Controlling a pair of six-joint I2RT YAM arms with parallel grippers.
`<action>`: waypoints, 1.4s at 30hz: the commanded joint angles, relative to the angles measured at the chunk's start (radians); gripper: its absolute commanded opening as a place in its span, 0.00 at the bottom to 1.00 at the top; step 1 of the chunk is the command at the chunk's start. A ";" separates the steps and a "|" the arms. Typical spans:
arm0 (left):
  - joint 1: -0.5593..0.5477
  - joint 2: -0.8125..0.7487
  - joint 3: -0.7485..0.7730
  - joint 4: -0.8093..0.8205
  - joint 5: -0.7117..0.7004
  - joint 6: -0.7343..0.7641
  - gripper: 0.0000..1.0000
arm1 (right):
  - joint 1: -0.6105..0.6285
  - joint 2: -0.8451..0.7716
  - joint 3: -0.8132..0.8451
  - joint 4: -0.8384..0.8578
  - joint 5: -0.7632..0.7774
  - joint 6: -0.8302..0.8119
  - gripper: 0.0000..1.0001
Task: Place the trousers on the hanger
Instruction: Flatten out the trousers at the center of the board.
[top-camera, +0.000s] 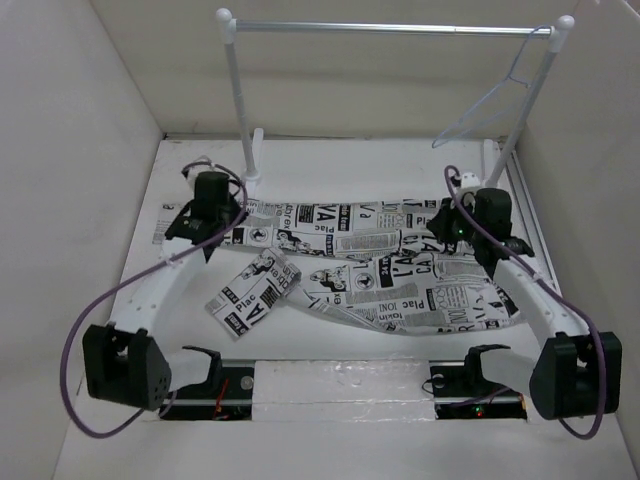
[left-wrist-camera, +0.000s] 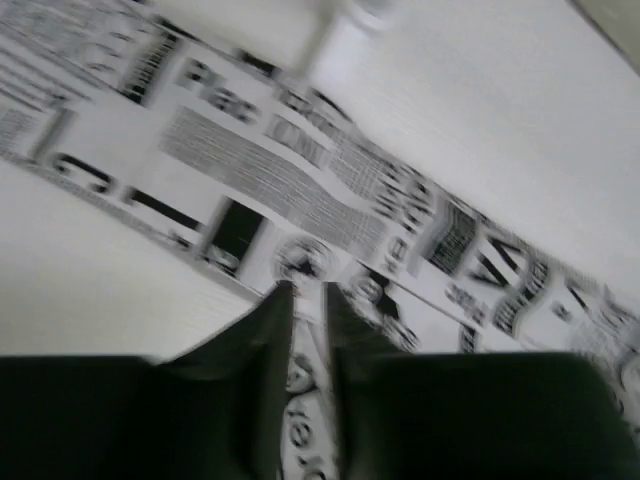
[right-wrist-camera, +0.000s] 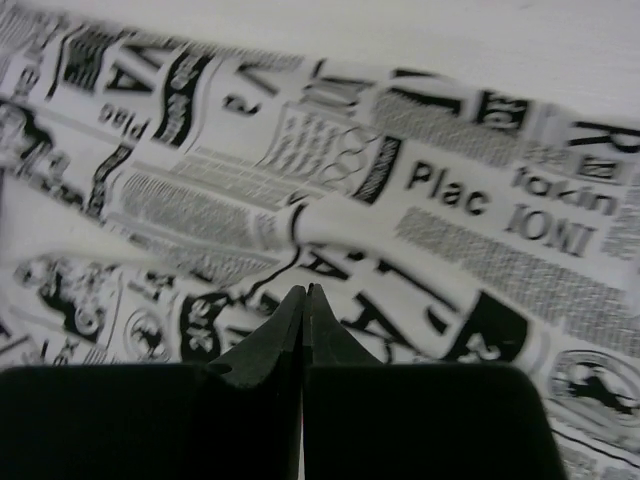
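The trousers (top-camera: 350, 245), white with black newspaper print, lie spread across the table, one leg bent toward the front left. My left gripper (top-camera: 195, 225) hovers over their left end. In the left wrist view its jaws (left-wrist-camera: 305, 290) stand a narrow gap apart, with printed cloth (left-wrist-camera: 300, 180) showing through the gap. My right gripper (top-camera: 448, 225) is over the right part of the trousers (right-wrist-camera: 450, 200), its fingertips (right-wrist-camera: 305, 290) pressed together with nothing between them. The pale wire hanger (top-camera: 497, 97) hangs from the right end of the rail, apart from both grippers.
A white-posted rack with a silver rail (top-camera: 390, 28) stands at the back, its left post foot (top-camera: 250, 178) just behind the trousers. White walls close in the table on the left, right and back. The arm bases sit at the near edge.
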 joint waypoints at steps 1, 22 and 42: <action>-0.164 -0.099 -0.070 -0.129 -0.046 0.006 0.05 | 0.098 -0.059 -0.058 -0.001 -0.056 -0.064 0.00; -0.683 -0.473 -0.353 -0.489 -0.152 -1.162 0.38 | 0.543 -0.124 -0.029 -0.194 -0.104 -0.227 0.37; -0.663 -0.214 -0.423 -0.593 -0.081 -1.686 0.45 | 0.630 -0.171 0.010 -0.283 -0.310 -0.387 0.53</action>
